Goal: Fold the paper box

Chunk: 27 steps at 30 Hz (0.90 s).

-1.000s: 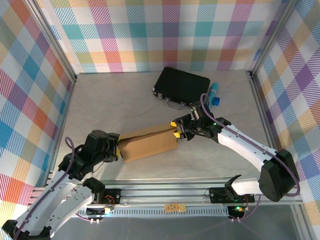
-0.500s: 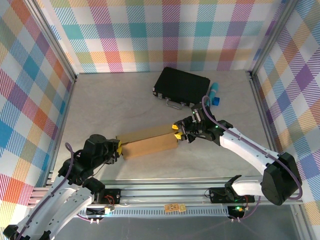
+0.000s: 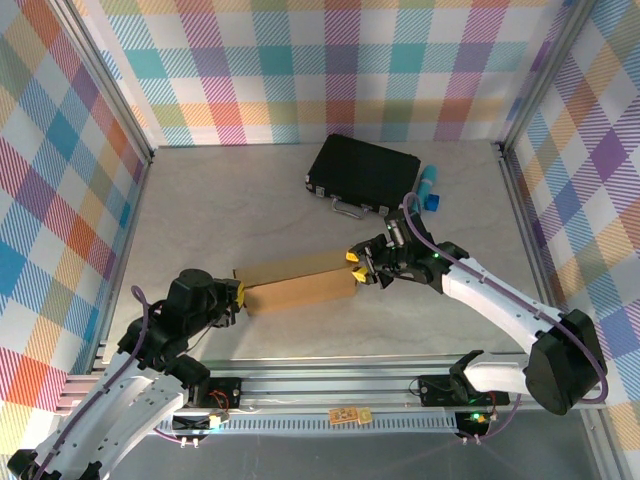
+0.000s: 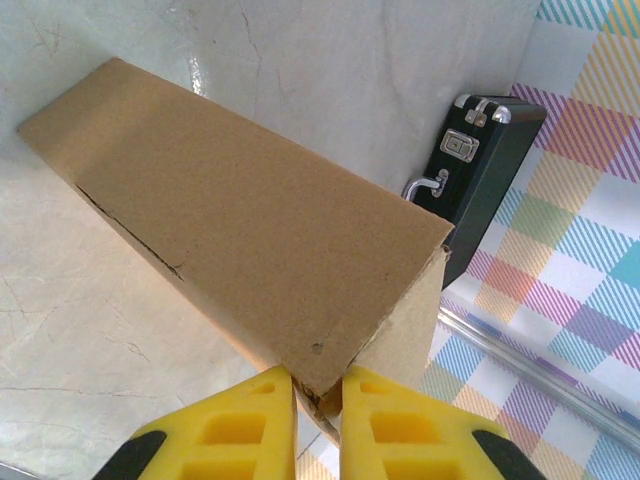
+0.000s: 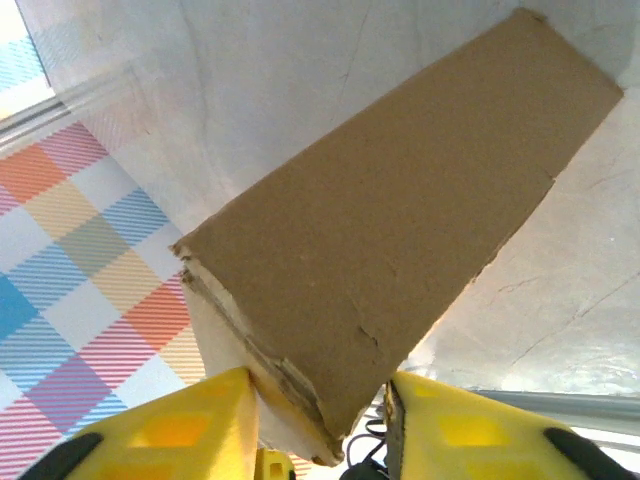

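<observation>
The left tool [image 4: 318, 385] has its fingers drawn together on a bottom corner of the paper box [image 3: 298, 284], pinching only the cardboard's thin edge. With so little cardboard in the pinch, a pull could tear the corner or let it slip out. The panel above the corner already shows a cracked crease.

The right tool [image 5: 318, 380] straddles the opposite end with its fingers apart. I cannot tell whether they press the layered flaps there. If they do not, those flaps may spring open.

The box lies lengthwise between the two tools, nearer the near edge of the counter [image 3: 220, 210]. Uneven pushing from the two ends could buckle it, or skid it toward the black case [image 3: 362, 172] at the far edge.
</observation>
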Motion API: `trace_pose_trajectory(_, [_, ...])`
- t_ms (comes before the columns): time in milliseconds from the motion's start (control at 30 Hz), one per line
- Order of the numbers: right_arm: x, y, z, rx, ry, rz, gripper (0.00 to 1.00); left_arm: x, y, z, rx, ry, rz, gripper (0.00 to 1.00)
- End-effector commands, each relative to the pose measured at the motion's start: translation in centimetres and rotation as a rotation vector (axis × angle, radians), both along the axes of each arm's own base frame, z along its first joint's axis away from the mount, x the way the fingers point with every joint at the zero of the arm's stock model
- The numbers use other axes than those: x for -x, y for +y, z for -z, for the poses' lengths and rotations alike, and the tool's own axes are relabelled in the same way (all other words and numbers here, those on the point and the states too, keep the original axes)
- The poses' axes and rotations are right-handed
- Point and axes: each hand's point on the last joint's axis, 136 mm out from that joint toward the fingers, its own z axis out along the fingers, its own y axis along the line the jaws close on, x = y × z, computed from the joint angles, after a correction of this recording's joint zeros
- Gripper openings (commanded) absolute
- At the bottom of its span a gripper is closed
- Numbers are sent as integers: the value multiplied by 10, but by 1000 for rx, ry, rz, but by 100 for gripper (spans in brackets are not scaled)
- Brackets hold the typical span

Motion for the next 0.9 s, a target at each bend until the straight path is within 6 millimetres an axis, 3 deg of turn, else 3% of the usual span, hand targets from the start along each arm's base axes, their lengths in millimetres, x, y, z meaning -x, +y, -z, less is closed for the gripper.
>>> trace_pose_trajectory(0, [23, -29, 35, 177, 105, -39, 44, 20, 2, 39, -84, 134, 62, 14])
trace_pose_trajectory(233, [32, -24, 20, 166, 71, -183, 49, 25, 1, 43, -109, 141, 115, 16])
trace_pose_trajectory(433, [52, -31, 22, 204, 82, -295, 50, 33, -5, 51, -106, 167, 171, 16])
trace_pose_trajectory(867, [97, -48, 45, 209, 87, -433, 32, 76, -3, 78, -79, 250, 289, 15])
